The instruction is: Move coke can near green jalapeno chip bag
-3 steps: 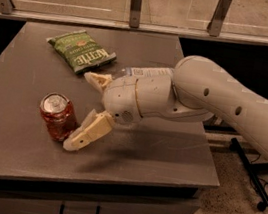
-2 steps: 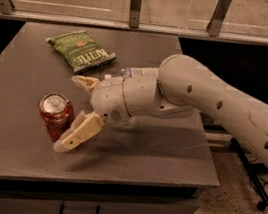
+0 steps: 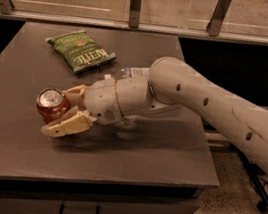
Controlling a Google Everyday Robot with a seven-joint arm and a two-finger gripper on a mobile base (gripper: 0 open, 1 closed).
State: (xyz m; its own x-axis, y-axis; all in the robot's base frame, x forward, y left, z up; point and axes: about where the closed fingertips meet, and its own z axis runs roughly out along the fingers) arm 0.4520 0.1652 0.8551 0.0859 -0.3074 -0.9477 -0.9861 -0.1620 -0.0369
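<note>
The coke can [image 3: 51,105], red with a silver top, stands upright on the left part of the grey table [image 3: 9,160]. My gripper [image 3: 56,111] reaches in from the right with its jaws apart, one cream finger behind the can and one in front of it. The can sits between the fingers, and I cannot tell whether they touch it. The green jalapeno chip bag [image 3: 81,51] with white "Kettle" lettering lies flat at the back of the table, well beyond the can.
A clear plastic bottle [image 3: 128,71] is mostly hidden behind my arm [image 3: 200,102], which crosses the right half of the table. A glass railing with metal posts [image 3: 135,3] runs behind the table. A drawer handle [image 3: 79,213] shows below the front edge.
My gripper has moved left toward the can, and its fingers now straddle it. The can has shifted slightly, and the chip bag has not moved.
</note>
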